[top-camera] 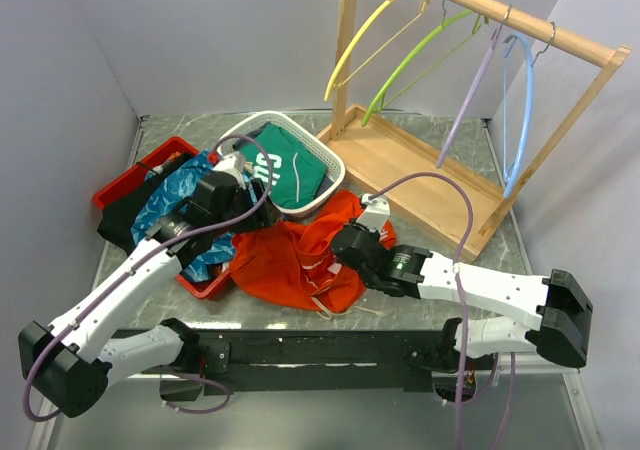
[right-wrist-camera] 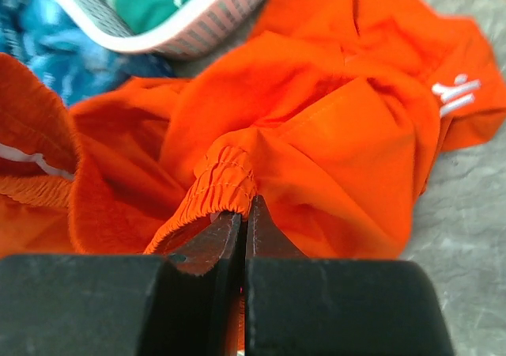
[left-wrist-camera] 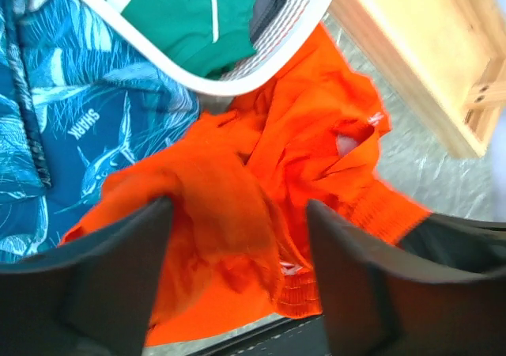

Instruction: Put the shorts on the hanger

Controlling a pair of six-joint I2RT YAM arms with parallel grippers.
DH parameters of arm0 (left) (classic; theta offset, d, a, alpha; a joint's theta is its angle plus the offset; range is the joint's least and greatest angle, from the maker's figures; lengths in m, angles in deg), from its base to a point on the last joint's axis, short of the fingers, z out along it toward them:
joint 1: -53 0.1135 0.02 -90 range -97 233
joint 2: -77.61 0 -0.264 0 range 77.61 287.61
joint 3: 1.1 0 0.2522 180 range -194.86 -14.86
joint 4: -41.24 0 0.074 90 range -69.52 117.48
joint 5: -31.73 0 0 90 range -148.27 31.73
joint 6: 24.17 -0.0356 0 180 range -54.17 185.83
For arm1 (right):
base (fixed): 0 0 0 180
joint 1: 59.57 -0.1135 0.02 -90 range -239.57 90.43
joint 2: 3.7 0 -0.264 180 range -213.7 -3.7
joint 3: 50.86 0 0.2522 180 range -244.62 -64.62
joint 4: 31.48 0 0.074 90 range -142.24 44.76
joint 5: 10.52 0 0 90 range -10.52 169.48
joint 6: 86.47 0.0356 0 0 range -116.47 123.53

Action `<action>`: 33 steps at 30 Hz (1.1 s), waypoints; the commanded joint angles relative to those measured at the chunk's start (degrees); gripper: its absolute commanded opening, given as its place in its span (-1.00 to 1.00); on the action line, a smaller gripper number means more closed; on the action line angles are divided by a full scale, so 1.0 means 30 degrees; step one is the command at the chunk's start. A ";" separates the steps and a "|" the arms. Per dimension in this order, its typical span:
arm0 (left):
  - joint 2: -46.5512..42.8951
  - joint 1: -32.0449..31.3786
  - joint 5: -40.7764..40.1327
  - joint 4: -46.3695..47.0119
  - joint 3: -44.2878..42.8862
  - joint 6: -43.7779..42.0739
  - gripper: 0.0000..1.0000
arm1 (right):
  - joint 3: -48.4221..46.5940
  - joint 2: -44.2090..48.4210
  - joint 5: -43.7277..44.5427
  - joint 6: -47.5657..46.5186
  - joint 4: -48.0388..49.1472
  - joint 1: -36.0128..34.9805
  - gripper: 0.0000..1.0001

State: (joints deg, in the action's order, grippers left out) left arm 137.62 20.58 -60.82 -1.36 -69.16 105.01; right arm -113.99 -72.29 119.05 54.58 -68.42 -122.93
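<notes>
Shorts [top-camera: 290, 265] should handle light and limp; grasp the elastic waistband [right-wrist-camera: 225, 176]. Right gripper [right-wrist-camera: 247, 210] clamps that waistband; left gripper [left-wrist-camera: 237, 210] gapes, holding nothing.

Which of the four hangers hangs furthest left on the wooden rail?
The yellow hanger; the green hanger, purple hanger and light blue hanger hang further right.

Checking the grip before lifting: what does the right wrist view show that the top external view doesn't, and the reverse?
Only right wrist: the right gripper pinched shut on the gathered waistband of the shorts. Only top external: the yellow hanger on the wooden rack, and the red bin. Both: the shorts, the white basket holding a green garment.
</notes>
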 commanded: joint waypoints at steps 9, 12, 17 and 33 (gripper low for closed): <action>0.3601 -0.1116 -0.3018 -0.0057 -1.0125 -0.2772 0.52 | 0.2685 0.0103 -0.2438 0.1267 0.3507 0.1957 -1.00; 0.5302 -0.1116 -0.2871 0.2076 -1.2043 -0.5609 0.44 | 0.2977 0.0190 -0.2701 0.1061 0.3829 0.2045 -1.00; 0.7879 -0.0413 -0.0708 0.6354 -1.3356 -0.8781 0.30 | 0.3651 0.0687 -0.3229 0.0358 0.4561 0.2191 -1.00; 1.1989 -0.0207 0.2225 0.7740 -1.8079 -1.0129 0.14 | 0.4238 0.1216 -0.3756 -0.1048 0.5294 0.2250 -1.00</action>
State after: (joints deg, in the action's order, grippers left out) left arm 173.27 19.66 -56.91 18.37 -118.40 76.84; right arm -101.72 -70.20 107.47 52.85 -55.22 -116.52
